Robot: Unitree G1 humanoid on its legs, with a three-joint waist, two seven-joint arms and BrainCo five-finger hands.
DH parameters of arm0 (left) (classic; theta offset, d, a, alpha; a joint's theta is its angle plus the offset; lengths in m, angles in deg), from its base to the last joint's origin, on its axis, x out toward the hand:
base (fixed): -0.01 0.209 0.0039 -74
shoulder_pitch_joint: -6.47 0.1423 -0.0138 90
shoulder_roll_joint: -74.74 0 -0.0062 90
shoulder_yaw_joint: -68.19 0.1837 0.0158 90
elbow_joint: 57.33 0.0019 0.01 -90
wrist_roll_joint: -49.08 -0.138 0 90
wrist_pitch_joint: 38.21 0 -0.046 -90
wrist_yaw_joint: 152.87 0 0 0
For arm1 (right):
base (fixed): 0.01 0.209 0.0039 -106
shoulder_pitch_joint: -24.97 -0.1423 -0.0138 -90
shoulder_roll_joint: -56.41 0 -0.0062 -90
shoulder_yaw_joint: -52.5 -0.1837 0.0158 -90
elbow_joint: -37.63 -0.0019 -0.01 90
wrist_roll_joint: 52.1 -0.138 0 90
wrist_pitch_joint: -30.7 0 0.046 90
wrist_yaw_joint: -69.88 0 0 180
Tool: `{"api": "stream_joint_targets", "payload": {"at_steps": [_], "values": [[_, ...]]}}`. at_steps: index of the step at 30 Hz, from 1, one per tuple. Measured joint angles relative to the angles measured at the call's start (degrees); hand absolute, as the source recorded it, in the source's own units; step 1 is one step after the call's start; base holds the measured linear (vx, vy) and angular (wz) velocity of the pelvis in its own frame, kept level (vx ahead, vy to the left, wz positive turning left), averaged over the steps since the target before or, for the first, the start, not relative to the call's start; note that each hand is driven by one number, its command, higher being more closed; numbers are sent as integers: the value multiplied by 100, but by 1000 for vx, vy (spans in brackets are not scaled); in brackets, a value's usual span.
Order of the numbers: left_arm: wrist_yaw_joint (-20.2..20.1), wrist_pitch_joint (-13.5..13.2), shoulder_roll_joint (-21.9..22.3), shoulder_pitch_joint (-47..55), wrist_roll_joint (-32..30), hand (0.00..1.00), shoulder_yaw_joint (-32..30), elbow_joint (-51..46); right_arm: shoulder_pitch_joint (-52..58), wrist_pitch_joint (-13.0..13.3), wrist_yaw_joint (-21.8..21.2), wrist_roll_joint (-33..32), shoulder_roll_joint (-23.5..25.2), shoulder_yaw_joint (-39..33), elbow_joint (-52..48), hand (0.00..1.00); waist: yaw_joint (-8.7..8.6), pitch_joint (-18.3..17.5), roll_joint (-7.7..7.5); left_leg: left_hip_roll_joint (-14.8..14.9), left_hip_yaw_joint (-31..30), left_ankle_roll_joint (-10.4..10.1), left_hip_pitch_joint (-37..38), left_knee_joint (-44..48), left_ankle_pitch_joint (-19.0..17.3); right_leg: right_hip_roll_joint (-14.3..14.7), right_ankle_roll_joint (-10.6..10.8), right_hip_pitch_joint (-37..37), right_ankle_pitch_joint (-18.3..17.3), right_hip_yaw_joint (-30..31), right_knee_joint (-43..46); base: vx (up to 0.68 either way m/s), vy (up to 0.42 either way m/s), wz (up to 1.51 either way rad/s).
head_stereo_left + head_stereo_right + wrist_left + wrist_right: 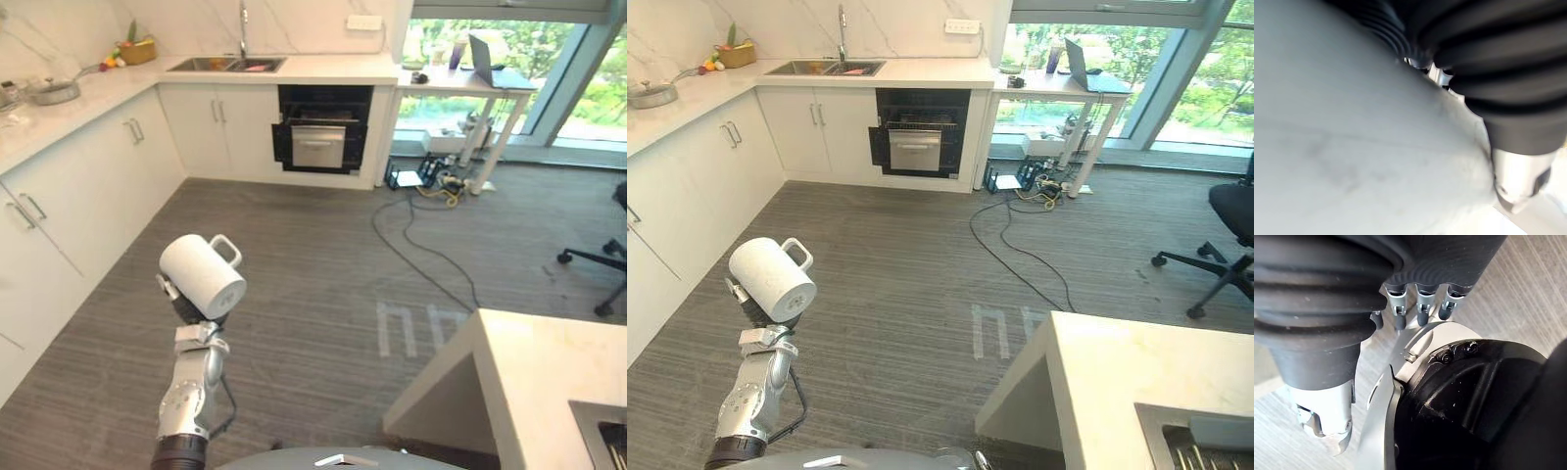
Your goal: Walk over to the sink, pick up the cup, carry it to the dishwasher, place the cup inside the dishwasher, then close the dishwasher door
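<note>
Left hand [188,305] is wrapped around the white cylindrical cup [204,274] with the loop handle. It's held up high and tipped on its side in front of me, I'd guess so it clears the cabinets on the walk. The black open dishwasher [323,127] is well across the grey floor, under the counter beside the steel sink [225,65]. Head cams give me the route. The left wrist cam gives me the cup wall close up with the thumb [1518,181] against it. Right hand [1421,308] hangs with loose fingers, nothing in it.
</note>
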Motion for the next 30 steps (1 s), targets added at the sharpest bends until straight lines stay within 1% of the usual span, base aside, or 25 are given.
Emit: {"api": "stream_joint_targets", "payload": {"at_steps": [1,2,3,4,5,6,7,9,14,15,16,17,18,19,20,21,22,23,28,30], "values": [[-6,-84,3,-67,132,100,-30,142,45,110,-92,141,39,100,-35,0,-30,-41,-119,-44,27,-301,-78,3,-189,-89,-68,0,61,32,-272,-28,103,-23],[-19,-138,16,-167,226,100,-94,420,80,187,-114,261,75,166,12,0,62,-32,-247,-68,-2,169,-113,240,-82,-209,-110,2,186,-2,-449,9,102,-46],[-46,-168,42,-185,286,100,-128,600,34,238,-126,307,47,252,4,0,134,-28,-220,33,-162,242,-63,338,-18,-152,-121,20,261,20,-513,77,85,-62],[-117,-206,61,-204,349,100,-191,894,48,331,-166,385,5,280,-11,0,110,-50,-119,138,-179,296,74,85,86,-36,-38,124,391,34,-664,50,52,-39],[-125,-207,17,-203,390,100,-184,1037,67,407,-216,408,61,297,-12,0,37,-40,-119,126,-215,278,78,1,95,-18,-97,185,420,29,-800,28,45,-15],[-136,-207,-5,-202,431,100,-174,1058,61,423,-241,413,90,306,-14,0,39,-41,-170,128,-216,277,77,1,95,-12,-95,183,423,34,-860,-3,88,-1],[-153,-207,-16,-192,485,100,-163,1066,28,435,-240,418,155,319,-8,0,53,-27,-285,127,-204,275,58,1,97,7,-62,182,443,25,-933,1,56,-4],[-202,-206,-74,-129,562,100,-149,1066,40,446,-236,410,206,324,-4,0,54,-36,-347,130,-203,270,43,1,100,13,-18,183,470,16,-950,-21,63,1],[-300,-204,-200,5,774,100,30,1065,2,369,-215,344,139,495,-5,0,84,-2,-286,132,-203,256,63,0,110,16,-2,173,480,19,-845,-53,32,7],[-302,-203,-175,87,776,100,69,1065,-16,344,-212,348,101,510,-4,0,111,20,-252,126,-207,229,62,-1,115,19,9,137,482,16,-786,-92,10,6],[-308,-203,-166,115,776,100,72,1065,-19,341,-210,350,86,528,-4,0,123,15,-245,110,-214,132,50,-1,84,9,16,110,483,21,-752,-94,41,7],[-372,-203,-150,173,776,100,65,1077,28,332,-195,357,107,565,17,0,117,-99,-534,-24,-236,-223,52,55,-154,-237,23,-35,488,83,-770,-5,55,-4],[-401,-204,-133,177,776,100,58,1081,23,332,-175,359,108,621,59,0,167,-108,-556,-73,-241,36,-15,226,-129,-338,50,-95,509,50,-768,100,8,-30],[-434,-202,-60,189,775,100,68,1097,2,356,-135,356,2,754,57,0,261,-66,-346,199,-333,14,15,577,-246,-183,43,-97,530,45,-856,162,-37,-29],[-468,-196,-60,163,773,100,72,1192,-45,354,-146,358,-93,771,22,0,190,-75,-190,246,-230,50,104,314,-189,-128,73,-2,652,67,-1039,122,-50,-19],[-476,-197,-60,166,773,100,70,1208,-45,344,-158,351,-84,767,24,0,154,-71,-176,236,-220,24,149,171,-171,-118,32,8,644,44,-1100,0,0,0],[-514,-200,-70,158,773,100,46,1208,-58,346,-199,346,-64,764,27,0,142,-66,-198,212,-224,-52,206,-4,-119,-101,0,-10,651,36,-1110,-27,24,-5],[-639,-157,-409,-113,761,100,20,1631,-151,405,-479,473,-58,1201,419,0,157,-94,-370,393,-352,-315,655,-4,-162,109,137,483,1080,-138,-1384,-21,17,-7],[-639,-157,-409,-113,758,100,19,1631,-150,405,-479,473,-58,1200,420,0,159,-93,-369,389,-352,-312,657,-3,-160,111,144,482,1087,-131,-1384,0,0,0],[-614,-156,-408,-113,616,100,8,1617,-144,412,-479,457,-55,1193,420,0,173,-85,-373,376,-370,-285,656,0,-142,113,150,483,1096,-132,-1384,0,0,0]]}}
